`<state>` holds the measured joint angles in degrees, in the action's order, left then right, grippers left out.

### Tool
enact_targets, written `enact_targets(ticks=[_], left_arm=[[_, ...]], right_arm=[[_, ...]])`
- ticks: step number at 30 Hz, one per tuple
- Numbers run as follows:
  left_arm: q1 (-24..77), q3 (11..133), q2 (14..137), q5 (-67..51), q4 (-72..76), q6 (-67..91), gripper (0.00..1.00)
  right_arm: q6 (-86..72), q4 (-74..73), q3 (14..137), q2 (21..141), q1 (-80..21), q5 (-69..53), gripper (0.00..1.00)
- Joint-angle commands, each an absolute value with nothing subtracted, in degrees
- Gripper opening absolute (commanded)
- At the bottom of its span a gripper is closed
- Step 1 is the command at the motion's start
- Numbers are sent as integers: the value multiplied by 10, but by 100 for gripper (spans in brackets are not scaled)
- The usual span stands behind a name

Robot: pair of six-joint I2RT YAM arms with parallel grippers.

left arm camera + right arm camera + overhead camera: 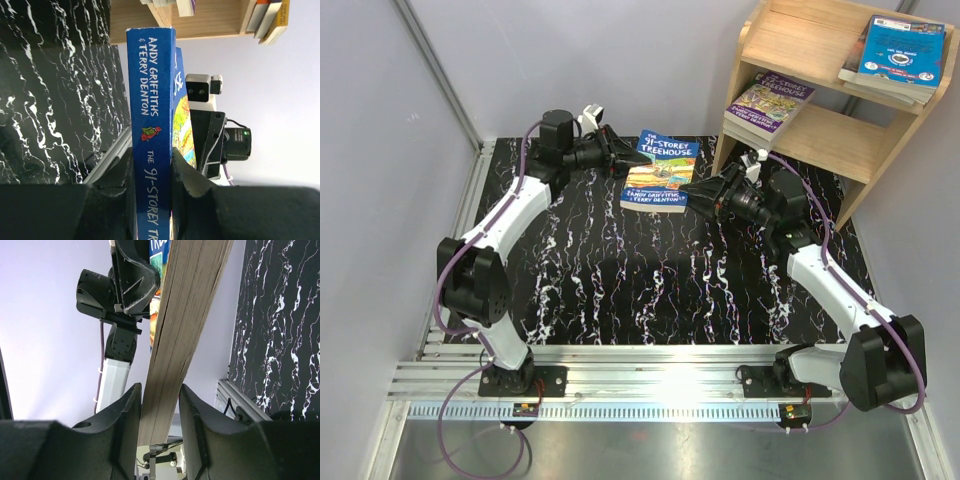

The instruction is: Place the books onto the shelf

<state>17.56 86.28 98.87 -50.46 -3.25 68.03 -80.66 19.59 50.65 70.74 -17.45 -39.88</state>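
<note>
A blue "91-Storey Treehouse" book [660,172] is held up between the two arms, over the far part of the black marbled table [620,290]. My left gripper [625,162] is shut on its spine [150,100], one finger on each side. My right gripper [688,190] straddles the opposite page edge [190,315]. Its fingers [131,410] stand close to the pages with a small gap showing, so it is open. The light wooden shelf [820,140] stands at the far right. It holds a purple book [770,100] on the lower tier and a blue-covered stack [900,55] on top.
Grey walls enclose the table on the left and at the back. An aluminium rail [650,365] carries both arm bases along the near edge. In the left wrist view, the shelf underside [210,20] and some book ends [270,17] show beyond the held book.
</note>
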Motion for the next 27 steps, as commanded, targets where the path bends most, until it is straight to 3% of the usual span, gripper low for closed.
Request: enact_targets(ticks=[1, 13, 19, 22, 27], left_arm=[[180, 900, 977, -438, -47, 643, 0], [200, 882, 950, -408, -35, 653, 0], [225, 873, 945, -408, -24, 658, 2], [229, 872, 946, -412, -18, 661, 4], [233, 868, 936, -424, -30, 645, 46]], right_arm=[[-816, 226, 526, 677, -194, -410, 42], [-796, 205, 530, 679, -207, -393, 32], [-775, 176, 562, 678, -207, -383, 0], [-752, 140, 593, 678, -207, -383, 0], [-642, -42, 699, 670, -207, -358, 0]])
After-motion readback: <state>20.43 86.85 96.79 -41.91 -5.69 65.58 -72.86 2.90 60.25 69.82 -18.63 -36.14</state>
